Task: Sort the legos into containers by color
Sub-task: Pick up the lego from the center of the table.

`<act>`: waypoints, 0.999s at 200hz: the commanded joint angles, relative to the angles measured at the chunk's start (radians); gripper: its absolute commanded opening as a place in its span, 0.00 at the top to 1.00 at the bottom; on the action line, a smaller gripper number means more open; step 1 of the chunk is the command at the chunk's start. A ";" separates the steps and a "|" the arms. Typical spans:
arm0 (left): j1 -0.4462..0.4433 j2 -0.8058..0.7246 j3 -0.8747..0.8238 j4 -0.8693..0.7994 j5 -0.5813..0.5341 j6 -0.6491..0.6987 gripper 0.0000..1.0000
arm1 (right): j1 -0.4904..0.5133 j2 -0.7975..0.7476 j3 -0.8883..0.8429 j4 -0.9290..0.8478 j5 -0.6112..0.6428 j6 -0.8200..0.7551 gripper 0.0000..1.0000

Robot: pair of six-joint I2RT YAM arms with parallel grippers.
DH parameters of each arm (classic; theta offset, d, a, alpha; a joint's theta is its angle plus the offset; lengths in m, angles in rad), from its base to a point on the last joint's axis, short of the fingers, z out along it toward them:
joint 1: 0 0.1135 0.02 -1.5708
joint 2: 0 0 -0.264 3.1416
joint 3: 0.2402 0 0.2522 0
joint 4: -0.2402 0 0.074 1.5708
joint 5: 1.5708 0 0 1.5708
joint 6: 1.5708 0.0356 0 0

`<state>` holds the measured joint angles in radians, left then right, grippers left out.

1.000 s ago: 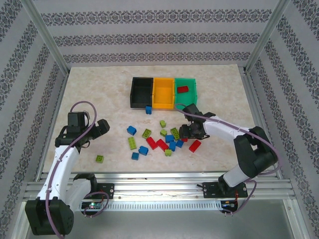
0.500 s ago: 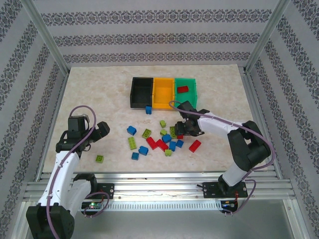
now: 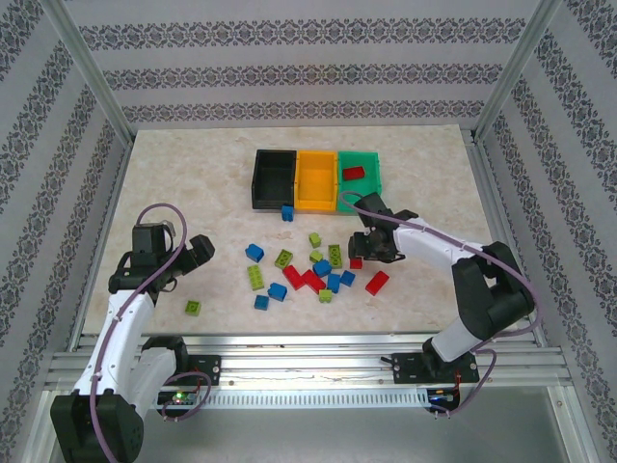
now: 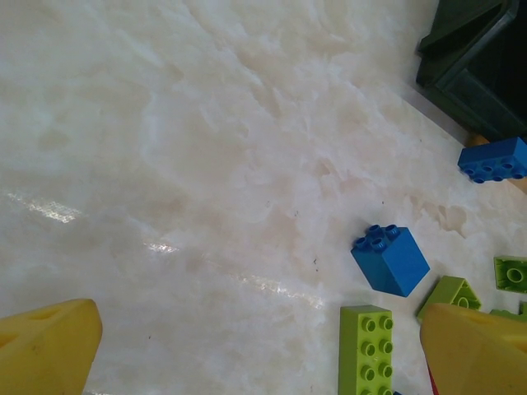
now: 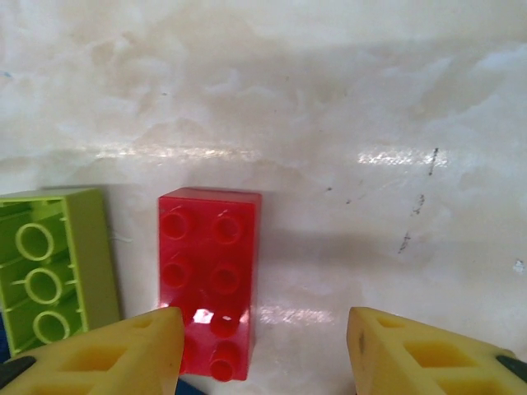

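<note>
Blue, lime and red legos lie scattered mid-table around (image 3: 313, 270). In the right wrist view my right gripper (image 5: 263, 355) is open just above the table, with a red brick (image 5: 210, 280) lying studs-up between its fingers, close to the left finger (image 5: 115, 354). From above, that gripper (image 3: 364, 253) hangs over this red brick (image 3: 356, 262). The black bin (image 3: 273, 178), orange-yellow bin (image 3: 316, 179) and green bin (image 3: 371, 183) stand in a row behind; a red brick (image 3: 354, 173) lies in the green one. My left gripper (image 3: 198, 253) is open over bare table.
An upturned lime brick (image 5: 49, 267) lies just left of the red one. Ahead of the left gripper (image 4: 259, 362) are a blue brick (image 4: 389, 257) and a lime brick (image 4: 366, 350). A lone lime brick (image 3: 194, 307) lies near the left arm. Metal frame posts edge the table.
My right gripper has shifted slightly left and back again, and a red brick still shows beneath it. The left arm lowered a little, then held still.
</note>
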<state>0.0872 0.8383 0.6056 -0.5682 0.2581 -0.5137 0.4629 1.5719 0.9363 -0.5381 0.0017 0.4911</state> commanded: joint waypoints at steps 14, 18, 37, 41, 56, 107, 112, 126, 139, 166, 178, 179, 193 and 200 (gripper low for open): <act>0.011 0.002 0.002 0.021 0.010 -0.003 0.01 | 0.022 0.013 0.031 0.007 -0.023 0.010 0.45; 0.011 0.003 0.001 0.021 0.008 -0.003 0.01 | 0.022 0.020 0.033 0.007 -0.021 0.010 0.45; 0.011 0.003 0.003 0.018 -0.001 -0.006 0.01 | 0.026 0.048 0.034 0.010 -0.008 0.013 0.45; 0.011 0.004 0.003 0.018 -0.003 -0.008 0.01 | 0.028 0.052 0.031 0.013 -0.007 0.015 0.45; 0.011 0.005 0.003 0.018 -0.003 -0.010 0.01 | 0.029 0.072 0.029 0.028 -0.019 0.022 0.45; 0.011 0.008 -0.001 0.021 0.007 -0.017 0.01 | 0.056 0.140 0.056 0.031 -0.011 0.032 0.50; 0.011 0.008 -0.002 0.021 0.005 -0.019 0.01 | 0.056 0.141 0.057 0.032 -0.012 0.033 0.52; 0.012 0.010 -0.003 0.021 -0.005 -0.026 0.01 | 0.057 0.145 0.061 0.035 -0.017 0.033 0.61; 0.011 0.011 -0.004 0.021 -0.003 -0.028 0.01 | 0.057 0.145 0.072 0.026 -0.017 0.026 0.67; 0.011 0.018 -0.003 0.022 0.004 -0.028 0.01 | 0.051 0.130 0.105 -0.005 0.009 0.004 0.70; 0.012 0.018 -0.003 0.022 0.001 -0.030 0.00 | 0.042 0.125 0.131 -0.016 0.012 -0.012 0.70; 0.012 0.020 -0.003 0.022 0.000 -0.029 0.00 | 0.040 0.125 0.133 -0.017 0.013 -0.013 0.70; 0.011 0.018 -0.005 0.026 0.006 -0.028 0.01 | 0.017 0.127 0.181 -0.037 0.009 -0.041 0.70; 0.011 0.020 -0.006 0.030 0.013 -0.028 0.01 | -0.001 0.132 0.212 -0.047 0.003 -0.057 0.70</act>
<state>0.0872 0.8570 0.6056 -0.5678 0.2611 -0.5297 0.5041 1.7084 1.0557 -0.5400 -0.0124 0.4908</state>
